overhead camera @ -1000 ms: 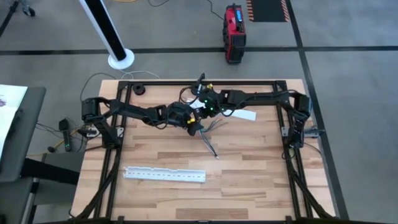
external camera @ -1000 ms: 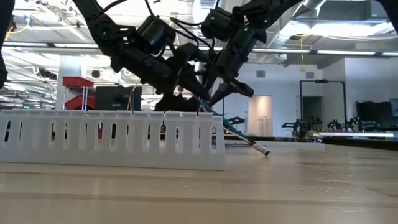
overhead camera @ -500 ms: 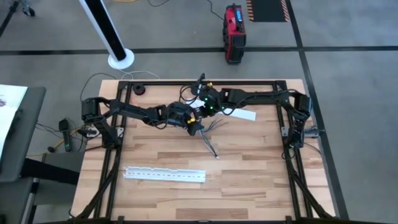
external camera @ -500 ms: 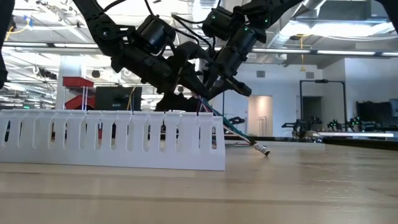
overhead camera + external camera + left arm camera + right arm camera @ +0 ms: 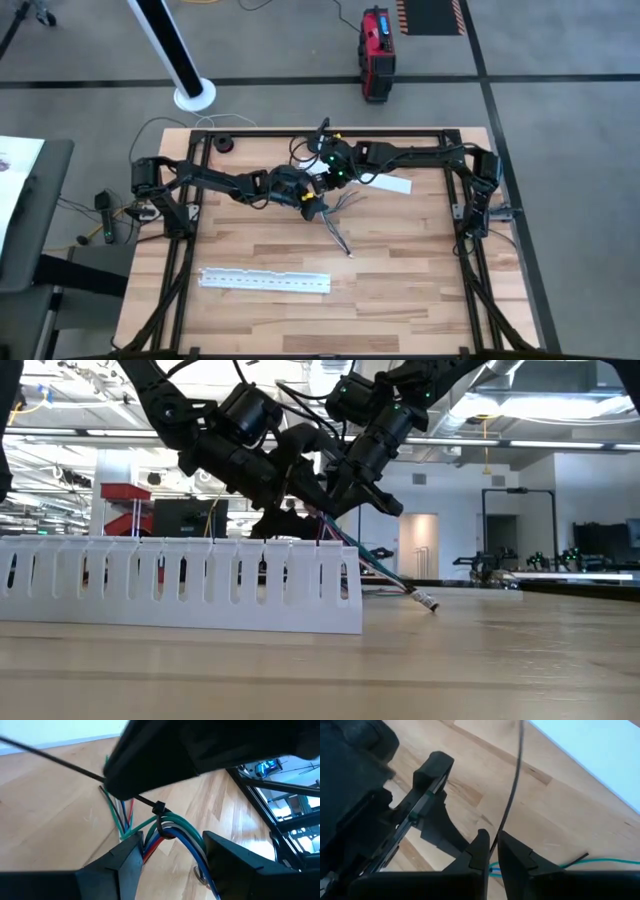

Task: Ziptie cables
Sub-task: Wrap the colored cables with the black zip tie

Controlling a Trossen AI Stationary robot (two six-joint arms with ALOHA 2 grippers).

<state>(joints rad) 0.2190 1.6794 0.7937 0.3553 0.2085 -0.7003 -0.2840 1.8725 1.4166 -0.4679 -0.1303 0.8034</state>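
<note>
Both arms meet above the table's far middle. The cables (image 5: 175, 827) are a bunch of green, blue, red and white wires; they slope down from my left gripper (image 5: 172, 847), and their free end (image 5: 425, 601) lies on the wood. A black ziptie is looped round the bunch, its head (image 5: 159, 808) on top. Its thin tail (image 5: 512, 780) runs up into my right gripper (image 5: 492, 842), which is shut on it just above the left gripper (image 5: 312, 200). My left gripper holds the bunch of cables between its two fingers (image 5: 131, 862), just below the ziptie's loop. The upper part of the bunch is lifted, and the rest slants down to the table. My right gripper pinches the ziptie's tail (image 5: 496, 837) between its fingertips, and the tail runs on straight past them.
A long white perforated strip (image 5: 265, 282) stands along the near part of the table. A flat white strip (image 5: 392, 184) lies right of the grippers. A small round dark device (image 5: 224, 143) sits at the far left. Black frame rails (image 5: 470, 215) edge the table.
My right gripper has edged slightly toward the table's left, closer over my left gripper, keeping the ziptie tail. The cables have stayed lifted with their free end on the table.
</note>
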